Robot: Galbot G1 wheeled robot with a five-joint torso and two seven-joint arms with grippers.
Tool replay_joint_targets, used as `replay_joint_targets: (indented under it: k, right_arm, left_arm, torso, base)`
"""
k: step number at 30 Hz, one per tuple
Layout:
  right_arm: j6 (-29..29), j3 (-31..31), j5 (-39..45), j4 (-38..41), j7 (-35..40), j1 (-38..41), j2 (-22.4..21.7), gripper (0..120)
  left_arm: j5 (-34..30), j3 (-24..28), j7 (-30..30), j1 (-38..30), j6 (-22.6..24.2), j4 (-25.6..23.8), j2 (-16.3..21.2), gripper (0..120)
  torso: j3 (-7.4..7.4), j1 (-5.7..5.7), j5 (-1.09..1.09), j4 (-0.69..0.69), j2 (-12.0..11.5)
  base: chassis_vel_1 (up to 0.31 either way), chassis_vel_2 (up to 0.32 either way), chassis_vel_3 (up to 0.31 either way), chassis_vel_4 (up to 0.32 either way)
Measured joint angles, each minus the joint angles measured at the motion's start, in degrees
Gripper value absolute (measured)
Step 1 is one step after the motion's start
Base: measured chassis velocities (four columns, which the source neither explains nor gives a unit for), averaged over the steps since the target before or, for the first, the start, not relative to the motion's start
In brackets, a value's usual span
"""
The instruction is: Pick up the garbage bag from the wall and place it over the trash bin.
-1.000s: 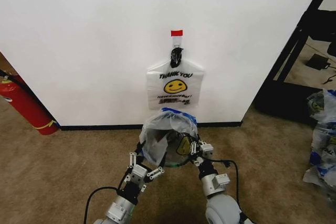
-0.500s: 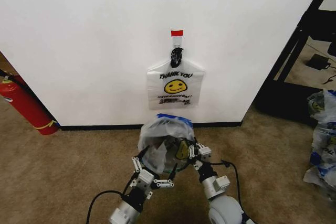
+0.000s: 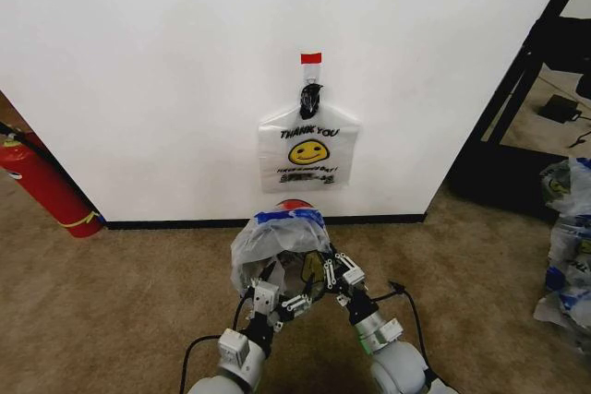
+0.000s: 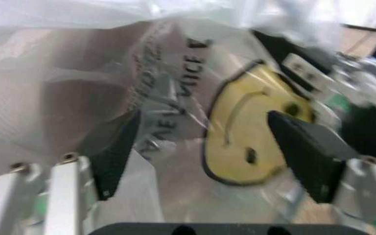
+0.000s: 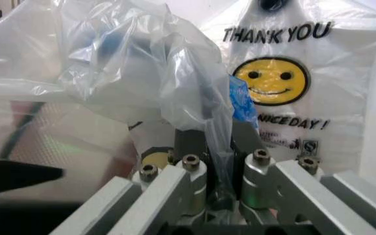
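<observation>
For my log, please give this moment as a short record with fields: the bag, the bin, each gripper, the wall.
bag in work: garbage bag, crumpled, draped over the trash bin
trash bin: mostly covered, red part peeks at the far side
left gripper: open, the bag's film between its fingers
right gripper: shut on the bag's film
wall: second bag hangs from the hook

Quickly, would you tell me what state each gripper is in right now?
Left gripper: open, fingers spread on either side of the garbage bag film.
Right gripper: shut on the garbage bag, a fold pinched between its fingers.
</observation>
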Motion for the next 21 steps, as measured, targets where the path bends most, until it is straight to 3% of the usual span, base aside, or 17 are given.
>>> replay_joint_targets:
  k: [8, 11, 18, 21]
  right_arm:
    - [1.00, -0.44, -0.34, 0.30, 0.27, -0.43, 0.63, 1]
    - [1.25, -0.54, -0.63, 0.50, 0.50, -0.55, 0.84, 1]
    - [2.94, -1.16, -3.00, 0.39, 0.68, -0.85, 1.72, 1]
    - [3.22, -1.37, -3.03, 0.23, 0.41, -0.90, 1.87, 1]
  left_arm:
    - [-0.91, -1.39, -7.15, -2.00, 2.91, 1.84, -4.89, 48]
    - [-0.89, -1.62, -8.06, -1.90, 3.14, 2.02, -6.01, 43]
    - [0.50, -2.94, -10.85, -2.15, 3.96, 3.89, -12.06, 8]
    - [1.62, -3.27, -10.98, -2.43, 3.96, 4.65, -13.24, 1]
  torso:
    - [0.00, 0.00, 0.00, -0.01, 0.00]
    - [0.00, 0.00, 0.00, 0.00, 0.00]
    - [0.00, 0.00, 0.00, 0.00, 0.00]
    - [0.00, 0.00, -0.01, 0.00, 0.00]
  base:
    - [0.000, 0.000, 0.000, 0.000]
    - [0.000, 0.000, 0.000, 0.000]
    - [0.000, 0.000, 0.000, 0.000]
    - [0.000, 0.000, 0.000, 0.000]
